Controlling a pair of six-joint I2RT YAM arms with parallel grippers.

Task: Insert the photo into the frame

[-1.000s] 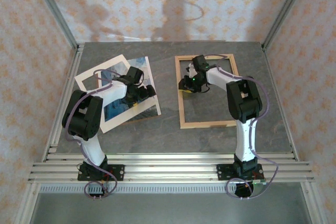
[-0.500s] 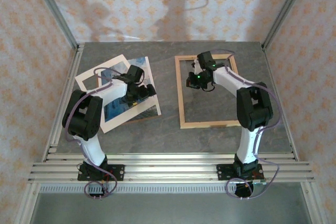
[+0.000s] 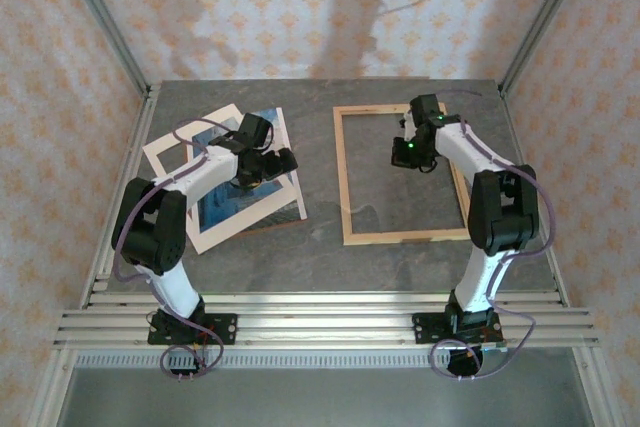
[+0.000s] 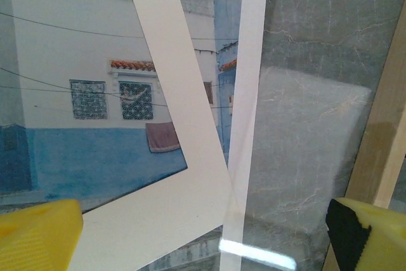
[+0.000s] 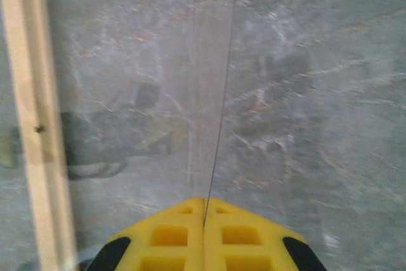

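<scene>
- Top external: the photo (image 3: 228, 209) lies flat toward 9 o'clock on the table (image 3: 330, 257), partly under a tilted mat (image 3: 165, 154). The frame (image 3: 347, 187) lies toward 3 o'clock, well apart from it.
- From up there, the left gripper (image 3: 262, 169) hangs over the photo's 3 o'clock edge. The right gripper (image 3: 408, 155) hangs inside the frame, toward its 1 o'clock corner.
- Left wrist brings what the top view blurs: the yellow fingers (image 4: 38, 236) stand wide with nothing between them. The mat's corner crosses the photo's white building and blue wall, and a wooden frame rail sits at 3 o'clock.
- Right wrist: the fingers (image 5: 171, 239) are pressed tight together. A frame rail runs at 9 o'clock and the pane mirrors the gripper.
- A faint thin line runs toward 12 from the tips; I cannot tell what it is.
</scene>
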